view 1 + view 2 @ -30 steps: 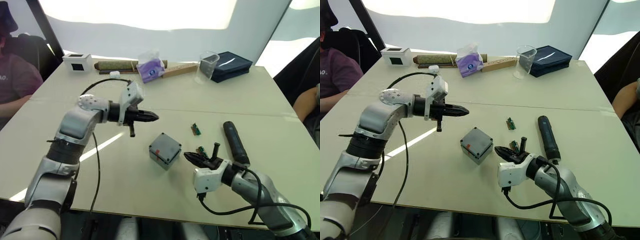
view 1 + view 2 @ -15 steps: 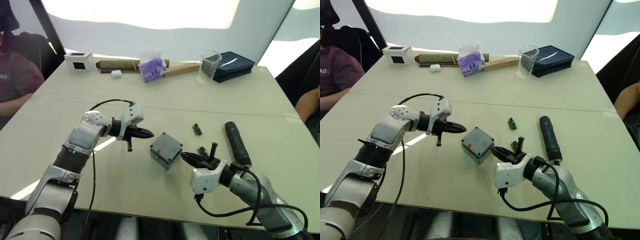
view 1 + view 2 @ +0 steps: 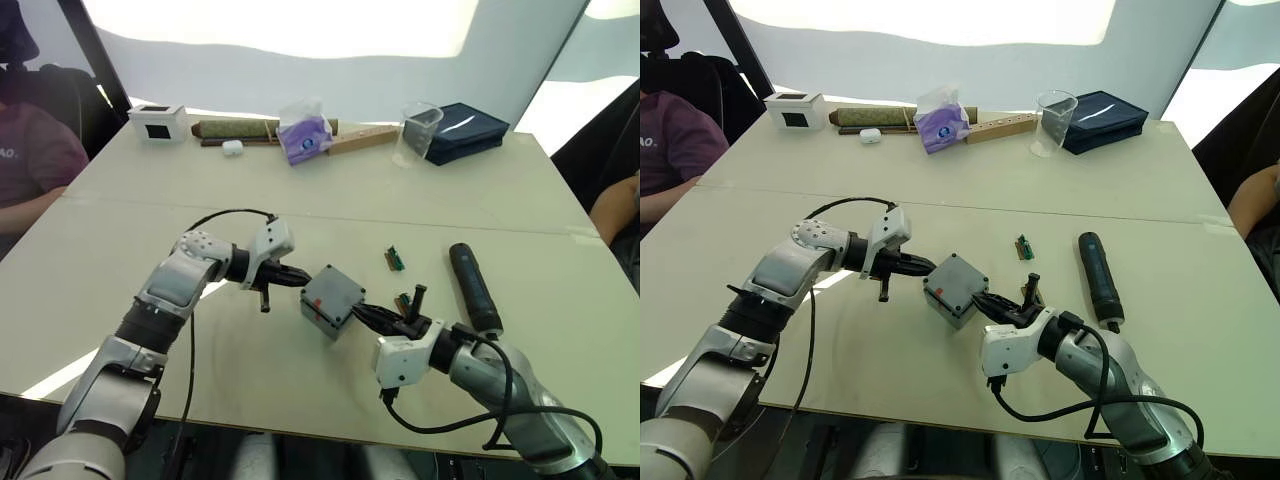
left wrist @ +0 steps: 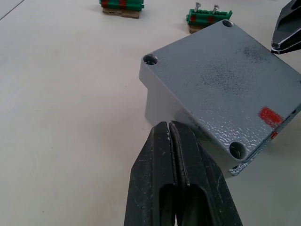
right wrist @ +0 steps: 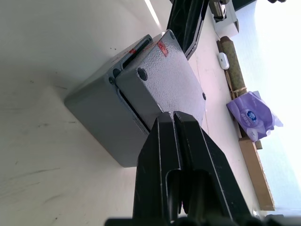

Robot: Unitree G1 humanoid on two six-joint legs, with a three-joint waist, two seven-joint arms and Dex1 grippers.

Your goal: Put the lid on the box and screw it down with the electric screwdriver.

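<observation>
The grey box [image 3: 326,310] stands mid-table with the grey lid [image 3: 335,289] lying on top of it, slightly askew and carrying a red mark [image 4: 270,115]. My left gripper [image 3: 298,279] is shut and empty, its tips at the box's left wall [image 4: 162,101]. From the other side my right gripper [image 3: 365,312] is also shut on nothing, with its tips at the lid's right edge [image 5: 160,80]. The black electric screwdriver [image 3: 472,288] lies flat on the table to the right of the box, untouched.
Two small green strips [image 3: 393,259] [image 3: 404,300] lie between box and screwdriver. Along the far edge stand a white box [image 3: 158,122], a purple tissue pack [image 3: 303,138], a clear cup [image 3: 416,130] and a dark blue case [image 3: 462,130]. People sit at both sides.
Both grippers have closed in on the box: the left came down and rightward to its left wall, the right slid left to the lid's edge. The box has stayed put.
</observation>
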